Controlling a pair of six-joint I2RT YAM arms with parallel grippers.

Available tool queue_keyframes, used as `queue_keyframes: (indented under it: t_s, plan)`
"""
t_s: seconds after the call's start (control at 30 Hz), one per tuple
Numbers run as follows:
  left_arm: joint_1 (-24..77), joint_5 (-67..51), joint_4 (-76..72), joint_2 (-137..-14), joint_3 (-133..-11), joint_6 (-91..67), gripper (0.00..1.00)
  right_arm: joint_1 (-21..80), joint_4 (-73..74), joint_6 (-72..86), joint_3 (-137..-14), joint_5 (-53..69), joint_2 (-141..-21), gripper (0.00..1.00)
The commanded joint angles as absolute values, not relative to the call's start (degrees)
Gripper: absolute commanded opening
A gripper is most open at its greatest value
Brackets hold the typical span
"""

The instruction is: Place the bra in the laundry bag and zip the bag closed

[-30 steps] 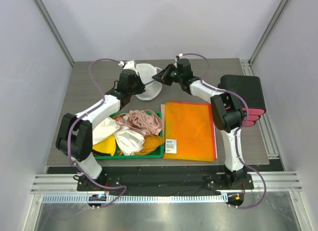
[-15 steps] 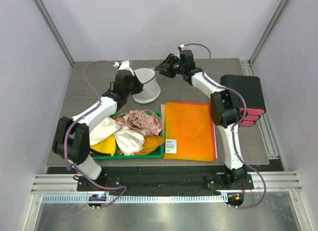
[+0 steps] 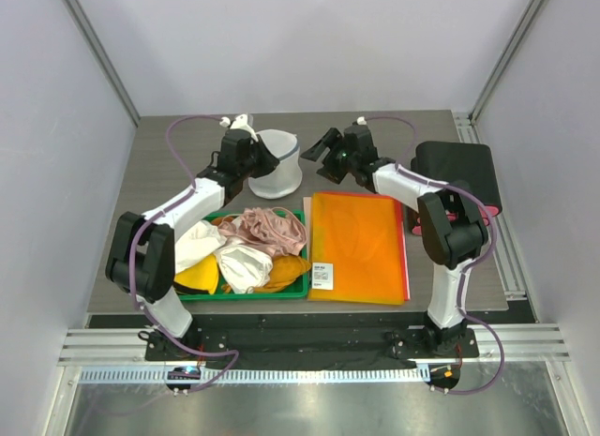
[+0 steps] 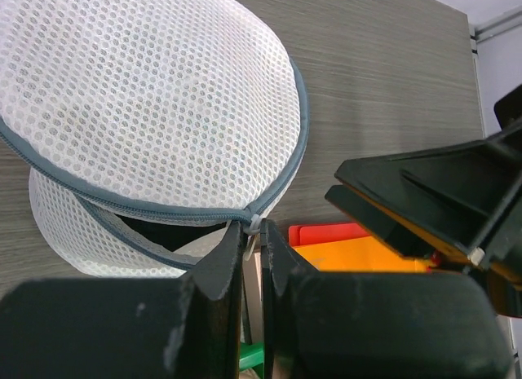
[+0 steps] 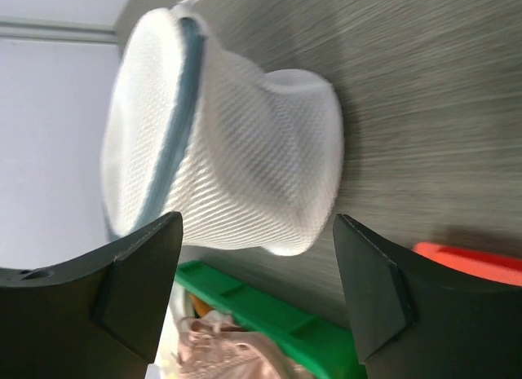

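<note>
1. Two hands work at the far side of the table (image 3: 150, 173), where the white mesh laundry bag (image 3: 277, 173) stands just behind a green tray (image 3: 281, 294) of clothes.
2. Left hand (image 4: 254, 236) is pinched tight on the zip pull (image 4: 254, 225) at the bag's rim.
3. Part of the zip is undone; a black patch (image 4: 155, 229) shows through the gap, too little of it to name.
4. Right hand (image 5: 257, 232) is spread wide, near the bag's side and not touching it.
5. One orange folder (image 3: 356, 248) lies beside the tray.
</note>
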State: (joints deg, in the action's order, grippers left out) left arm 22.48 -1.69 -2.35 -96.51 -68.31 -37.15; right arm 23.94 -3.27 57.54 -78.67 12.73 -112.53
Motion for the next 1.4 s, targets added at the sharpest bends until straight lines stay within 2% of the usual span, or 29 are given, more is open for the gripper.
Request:
queue_keyframes:
  t_s: [0.0,0.27,0.4,0.67,0.77,0.83,0.87,0.93,1.17,1.37]
  plan:
    - [22.4,-3.8,-4.5,-96.6,-70.0,-37.5,0.00,27.4,-12.7,64.3,-76.9,5.4,-107.6,0.80]
    - [22.5,-4.9,-3.9,-96.2,-70.0,-36.6,0.00,29.3,-12.9,67.5,-82.9,7.4,-113.8,0.75]
    - [22.5,-4.9,-3.7,-96.2,-69.9,-35.7,0.00,29.4,-13.2,68.7,-83.7,6.9,-114.9,0.59]
    - [22.5,-4.7,-3.3,-96.7,-69.9,-34.7,0.00,29.3,-12.3,68.7,-87.0,7.5,-117.4,0.43]
    - [22.5,-4.6,-2.8,-96.5,-70.0,-34.3,0.00,29.1,-12.1,68.5,-87.9,7.5,-118.4,0.33]
    - [22.5,-3.3,-2.2,-96.2,-70.0,-33.8,0.00,28.6,-12.4,68.4,-88.2,7.9,-118.8,0.21]
    - [22.5,-2.6,-1.4,-96.1,-70.0,-33.0,0.00,28.2,-12.5,68.4,-88.3,8.1,-119.0,0.10]
    - [22.5,-0.9,-0.6,-95.8,-70.2,-32.5,0.00,27.3,-12.7,67.4,-88.9,8.6,-119.5,0.01]
    - [22.3,6.5,3.2,-94.0,-69.9,-31.6,0.00,22.3,-12.5,64.3,-92.1,13.3,-122.7,0.01]
    - [22.3,10.3,3.8,-92.4,-67.9,-32.2,0.00,17.8,-11.3,61.5,-99.7,18.4,-128.3,0.01]
